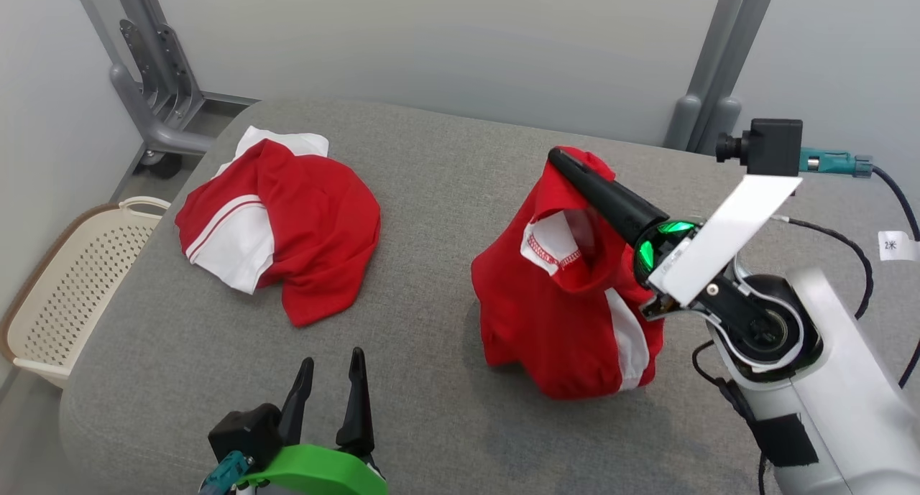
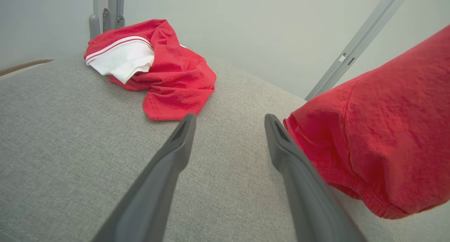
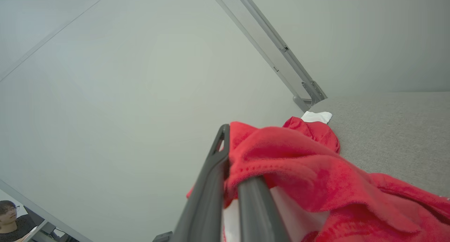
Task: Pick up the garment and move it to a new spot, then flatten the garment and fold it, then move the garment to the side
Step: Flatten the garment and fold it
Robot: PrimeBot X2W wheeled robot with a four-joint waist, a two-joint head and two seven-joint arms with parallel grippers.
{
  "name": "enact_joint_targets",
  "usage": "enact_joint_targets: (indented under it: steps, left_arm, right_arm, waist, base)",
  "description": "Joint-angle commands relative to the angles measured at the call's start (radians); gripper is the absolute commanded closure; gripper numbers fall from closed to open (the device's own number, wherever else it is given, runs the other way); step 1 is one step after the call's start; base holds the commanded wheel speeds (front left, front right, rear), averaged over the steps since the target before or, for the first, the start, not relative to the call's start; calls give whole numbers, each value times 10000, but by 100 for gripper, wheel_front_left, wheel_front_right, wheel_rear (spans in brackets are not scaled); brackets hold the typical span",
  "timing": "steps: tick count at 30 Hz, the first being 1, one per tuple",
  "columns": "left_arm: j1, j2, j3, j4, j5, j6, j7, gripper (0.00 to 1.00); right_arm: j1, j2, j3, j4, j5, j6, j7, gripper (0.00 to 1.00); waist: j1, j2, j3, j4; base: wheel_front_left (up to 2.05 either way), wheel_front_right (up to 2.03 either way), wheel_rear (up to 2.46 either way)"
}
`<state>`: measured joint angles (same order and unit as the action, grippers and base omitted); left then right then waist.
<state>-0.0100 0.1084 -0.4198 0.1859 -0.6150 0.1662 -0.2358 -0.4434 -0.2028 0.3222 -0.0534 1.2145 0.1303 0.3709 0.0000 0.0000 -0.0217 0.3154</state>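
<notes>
A red garment with white panels [image 1: 568, 315] hangs bunched from my right gripper [image 1: 559, 159], which is shut on its top edge, and its lower folds hang above the grey padded table [image 1: 445, 193]. In the right wrist view the two fingers of the right gripper [image 3: 228, 157] pinch the red cloth [image 3: 316, 171], which drapes over one finger. My left gripper [image 1: 330, 369] stands open low at the table's near edge, left of the garment and apart from it. In the left wrist view its open fingers [image 2: 228, 121] frame bare table, with the garment [image 2: 379, 136] just to their right.
A second red and white garment [image 1: 277, 229] [image 2: 158, 66] lies crumpled at the table's far left. A cream perforated basket [image 1: 72, 287] sits on the floor left of the table. Grey metal posts [image 1: 162, 85] stand behind. A person [image 3: 8, 217] shows in a corner.
</notes>
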Motion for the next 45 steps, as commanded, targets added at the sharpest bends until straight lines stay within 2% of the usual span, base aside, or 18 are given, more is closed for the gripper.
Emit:
enact_joint_targets:
  steps: [1, 4, 7, 12, 17, 22, 26, 33, 34, 36, 37, 42, 45]
  left_arm:
    - [143, -9, 21, 11, -16, -29, -53, 0]
    - [202, 8, 32, 5, -25, 13, -64, 0]
    - [233, 6, 7, -27, -24, 39, -76, 0]
    - [173, -24, -41, -45, -58, 18, -70, 0]
    - [-49, 19, -92, -48, -73, -53, 21, 0]
    - [-298, 48, -224, -81, -100, -186, 210, 0]
    - [-516, 43, -447, -169, -267, -447, 627, 0]
    - [-670, 37, -786, -593, -812, -890, 1632, 0]
    - [-632, 42, -829, -681, -955, -957, 1828, 0]
    - [-509, 127, -941, -877, -1145, -1072, 2221, 0]
    - [-438, 192, -987, -1008, -1200, -1100, 2389, 0]
    - [-69, 460, -1039, -1630, -1287, -956, 2754, 0]
    - [175, 553, -1122, -1957, -1387, -902, 2939, 0]
  right_arm:
    - [-162, 265, -352, 128, 256, 7, 226, 100]
    - [-357, 869, -1362, 684, 581, 7, 620, 100]
    - [-542, 1203, -2450, 1602, 409, 7, 740, 100]
    - [-26, 1307, -3607, 2885, -948, 8, 1213, 100]
    - [823, 1278, -4556, 3522, -2232, 9, 1499, 100]
    - [1465, 1056, -4741, 3641, -3260, 8, 1496, 100]
    - [1907, 594, -4554, 3475, -3954, 8, 1240, 100]
    - [1823, -181, -4192, 3470, -4278, 8, 442, 100]
    - [1804, -277, -4130, 3511, -4342, 8, 254, 93]
    - [1735, -517, -3925, 3509, -4561, 8, -206, 56]
    - [1704, -642, -3829, 3523, -4687, 8, -455, 0]
    - [1719, -1065, -3376, 3438, -4857, 8, -1748, 0]
    - [1917, -1472, -3004, 3295, -5351, 8, -2529, 0]
  waist:
    - [0, 0, -71, 43]
    - [0, 0, -116, 26]
    - [0, 0, -105, -12]
    - [0, 0, 83, -139]
    - [0, 0, 374, -425]
    - [0, 0, 676, -694]
    - [0, 0, 933, -956]
    - [0, 0, 1330, -1413]
    - [0, 0, 1360, -1459]
    - [0, 0, 1431, -1544]
    - [0, 0, 1466, -1576]
    - [0, 0, 1551, -1684]
    - [0, 0, 1559, -1725]
  base:
    - [0, 0, 0]
    - [0, 0, 0]
    - [0, 0, 0]
    - [0, 0, 0]
    - [0, 0, 0]
    - [0, 0, 0]
    - [0, 0, 0]
    - [0, 0, 0]
    - [0, 0, 0]
    - [0, 0, 0]
    - [0, 0, 0]
    - [0, 0, 0]
    - [0, 0, 0]
